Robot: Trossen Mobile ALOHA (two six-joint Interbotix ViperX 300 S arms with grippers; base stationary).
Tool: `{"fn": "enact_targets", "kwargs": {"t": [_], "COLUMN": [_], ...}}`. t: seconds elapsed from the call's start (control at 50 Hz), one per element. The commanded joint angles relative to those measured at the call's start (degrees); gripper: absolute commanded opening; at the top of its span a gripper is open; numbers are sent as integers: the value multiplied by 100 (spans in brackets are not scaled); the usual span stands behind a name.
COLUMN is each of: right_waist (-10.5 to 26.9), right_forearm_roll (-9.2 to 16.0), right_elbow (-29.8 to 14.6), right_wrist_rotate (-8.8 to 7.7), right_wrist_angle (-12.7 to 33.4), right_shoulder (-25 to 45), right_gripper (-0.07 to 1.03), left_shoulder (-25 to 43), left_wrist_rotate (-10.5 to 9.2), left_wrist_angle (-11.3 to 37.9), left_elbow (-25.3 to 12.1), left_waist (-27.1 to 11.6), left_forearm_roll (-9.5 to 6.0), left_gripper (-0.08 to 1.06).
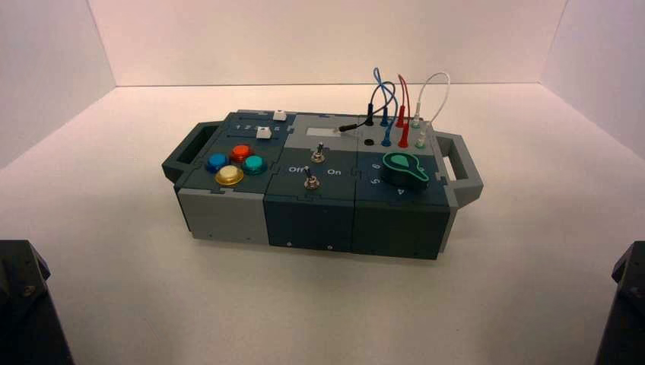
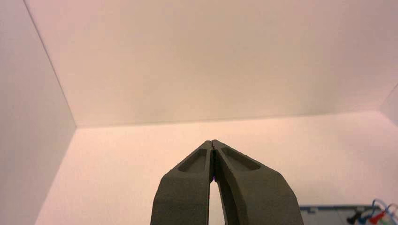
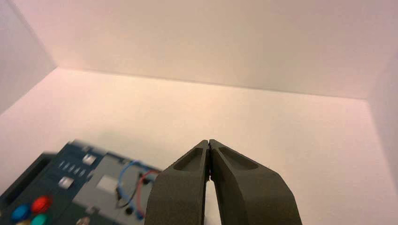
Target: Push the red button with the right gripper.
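The red button is a small glossy dome on the left top of the box, behind the yellow button, between the blue button and the teal button. It also shows in the right wrist view. My right gripper is shut and empty, well away from the box, with the button far off to one side. Neither gripper shows in the high view. My left gripper is shut and empty, and moving.
The box also bears two toggle switches, a teal knob, white sliders and red, blue, black and white wires at its back right. Grey handles stick out at both ends. White walls enclose the table.
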Motion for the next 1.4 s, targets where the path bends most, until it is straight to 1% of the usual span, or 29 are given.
{"fn": "enact_targets", "kwargs": {"t": [0.02,0.08,0.16,0.32,0.38,0.5,0.54,0.62,0.7,0.82,0.86,0.96,1.08,1.12,1.16,1.18,1.26,1.4], "right_waist": [387,809,1020,1547,1723,2083,2153,2338,2487,2672,2804,2988,3094,3208,3410,3480,3542,3727], "right_forearm_roll": [35,44,62,176,193,220,246,352,439,527,633,721,756,791,853,923,1020,1055], "right_elbow": [-281,-439,-510,-677,-747,-1037,-1107,-1292,-1415,-1582,-1705,-1907,-2004,-2092,-2294,-2435,-2681,-3067], "right_wrist_rotate": [9,9,18,18,18,18,26,26,26,26,26,18,18,26,26,18,0,0], "right_wrist_angle": [132,396,475,650,729,1002,1063,1204,1292,1345,1389,1477,1521,1556,1582,1608,1679,1854], "right_shoulder": [149,343,457,809,932,1301,1397,1617,1819,2136,2417,2856,3050,3261,3691,3964,4377,4966], "right_gripper": [-2,-2,-2,-2,-2,-2,-2,-2,-2,-2,-2,-2,-2,-2,-2,-2,-2,-2], "left_shoulder": [220,422,545,932,1046,1336,1406,1547,1617,1608,1556,1512,1485,1450,1389,1362,1336,1274], "left_wrist_rotate": [-9,-9,-9,-9,-9,-9,-9,-9,-9,0,0,-9,-9,0,9,9,9,18], "left_wrist_angle": [132,325,466,932,1107,1644,1758,2145,2382,2549,2707,2988,3120,3226,3340,3366,3463,3595], "left_elbow": [-158,-237,-299,-448,-501,-703,-738,-817,-853,-844,-826,-782,-756,-721,-642,-598,-571,-545], "left_waist": [26,18,18,-62,-149,-369,-378,-387,-387,-387,-387,-387,-387,-378,-378,-378,-387,-378], "left_forearm_roll": [9,9,9,9,9,9,9,9,18,18,9,9,9,18,26,26,26,35], "left_gripper": [-3,-3,-3,-3,-3,-3,-3,-3,-3,-3,-3,-3,-3,-3,-3,-3,-3,-3]}}
